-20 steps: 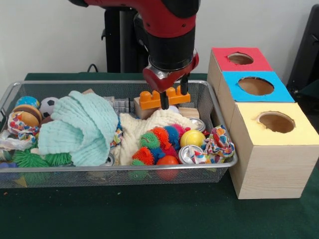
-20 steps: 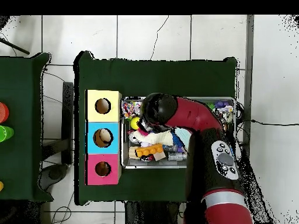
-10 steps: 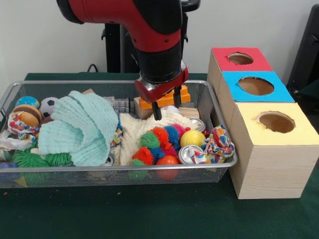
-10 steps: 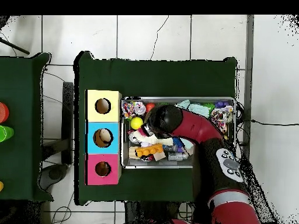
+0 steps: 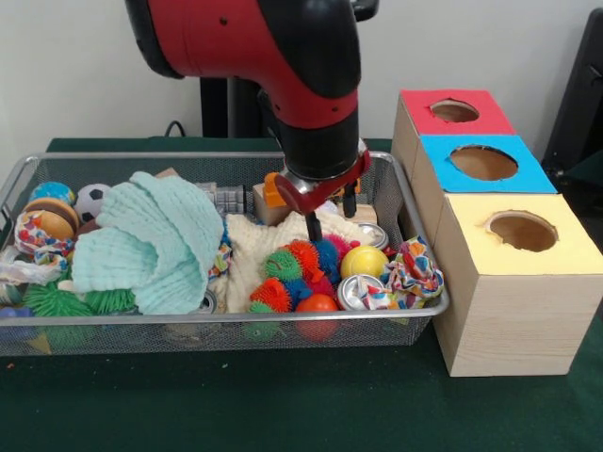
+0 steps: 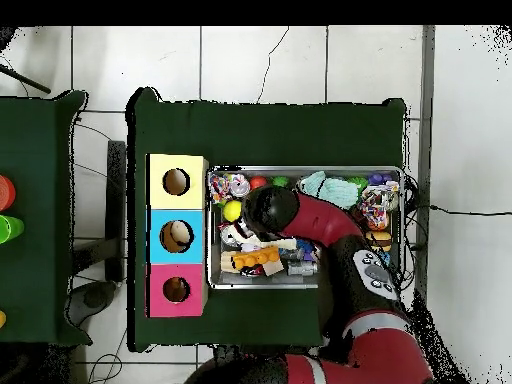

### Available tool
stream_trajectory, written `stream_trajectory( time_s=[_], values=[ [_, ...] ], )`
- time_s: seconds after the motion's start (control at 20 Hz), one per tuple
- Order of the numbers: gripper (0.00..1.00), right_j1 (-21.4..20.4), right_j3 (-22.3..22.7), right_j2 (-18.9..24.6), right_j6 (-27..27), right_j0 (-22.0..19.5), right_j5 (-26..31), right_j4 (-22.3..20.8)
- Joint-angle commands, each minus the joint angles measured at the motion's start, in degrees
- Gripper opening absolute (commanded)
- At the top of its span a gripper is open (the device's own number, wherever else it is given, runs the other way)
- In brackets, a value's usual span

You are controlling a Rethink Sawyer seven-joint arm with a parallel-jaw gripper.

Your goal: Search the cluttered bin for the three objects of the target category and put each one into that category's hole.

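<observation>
A wire mesh bin point(image 5: 188, 320) holds mixed toys. My gripper point(image 5: 332, 215) hangs open inside it, fingertips just above the cream cloth point(image 5: 247, 252), with nothing between them. An orange toy brick point(image 5: 272, 188) lies right behind it, mostly hidden by the wrist; in the overhead view the orange brick point(image 6: 255, 259) lies near the bin's lower wall. A yellow ball point(image 5: 364, 261) and a spiky multicoloured caterpillar point(image 5: 297, 264) lie just in front of the gripper. To the right stand the red-topped box point(image 5: 454, 110), blue-topped box point(image 5: 483, 162) and yellow-topped box point(image 5: 522, 230), each with a round hole.
A teal cloth point(image 5: 151, 240) covers the bin's left middle. An orange ball point(image 5: 317, 303), tin cans point(image 5: 353, 290), a soccer ball point(image 5: 90, 200) and a wooden block point(image 5: 266, 209) crowd the bin. Overhead, the arm point(image 6: 330, 225) covers the bin's centre beside the row of boxes point(image 6: 176, 235).
The gripper has come down and forward from over the orange brick to just above the cream cloth. It stays open; the brick stays in the bin.
</observation>
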Motion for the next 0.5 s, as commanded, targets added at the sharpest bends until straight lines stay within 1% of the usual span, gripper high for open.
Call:
stream_trajectory(
  time_s=[0.05, 0.25, 0.4, 0.5],
  values=[
    [1.00, 5.7, -0.6, 4.4, 13.3, 1.0, -10.1, 1.0],
    [1.00, 7.8, -1.3, 5.2, 12.8, 0.5, -13.1, 1.6],
    [1.00, 8.2, 0.4, 7.6, 11.5, -1.7, -15.8, 1.9],
    [1.00, 9.4, 1.8, 9.8, 10.1, -4.2, -18.4, 1.3]
  ],
)
